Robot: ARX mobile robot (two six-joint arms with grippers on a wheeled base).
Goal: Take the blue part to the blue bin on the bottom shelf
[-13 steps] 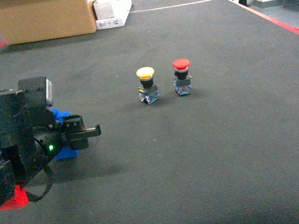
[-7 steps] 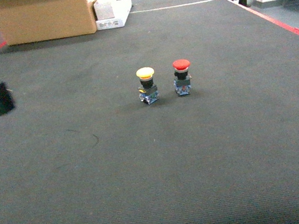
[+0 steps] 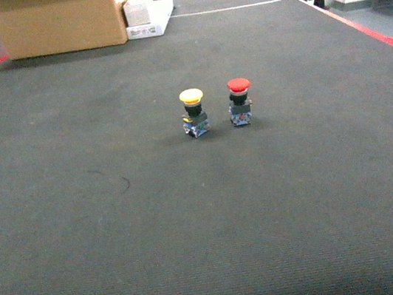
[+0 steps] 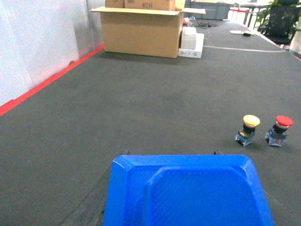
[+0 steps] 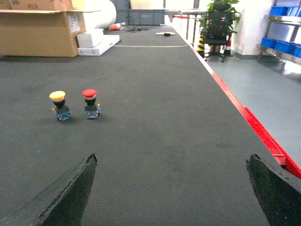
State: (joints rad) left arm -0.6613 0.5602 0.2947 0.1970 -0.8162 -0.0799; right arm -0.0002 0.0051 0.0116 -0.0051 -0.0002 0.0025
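Observation:
The blue part (image 4: pixel 188 193) is a bright blue plastic piece with bevelled edges that fills the bottom of the left wrist view. My left gripper (image 4: pixel 170 157) is shut on it, and only two dark fingertips (image 4: pixel 123 153) peek out behind its top edge. It hangs above the dark mat. My right gripper (image 5: pixel 171 188) is open over bare mat, with nothing between its fingers (image 5: pixel 70 193). Neither gripper shows in the head view. Far off at the right, blue crates (image 5: pixel 282 44) sit on a steel rack. I cannot tell which is the blue bin or the bottom shelf.
A yellow-capped pushbutton (image 3: pixel 193 113) and a red-capped pushbutton (image 3: pixel 240 101) stand side by side mid-mat. A large cardboard box (image 3: pixel 57 20) and white boxes (image 3: pixel 145 13) sit at the far end. Red tape (image 5: pixel 263 136) marks the mat's right edge.
My left arm, holding the blue part, swung left and has left the head view. The two pushbuttons have not moved.

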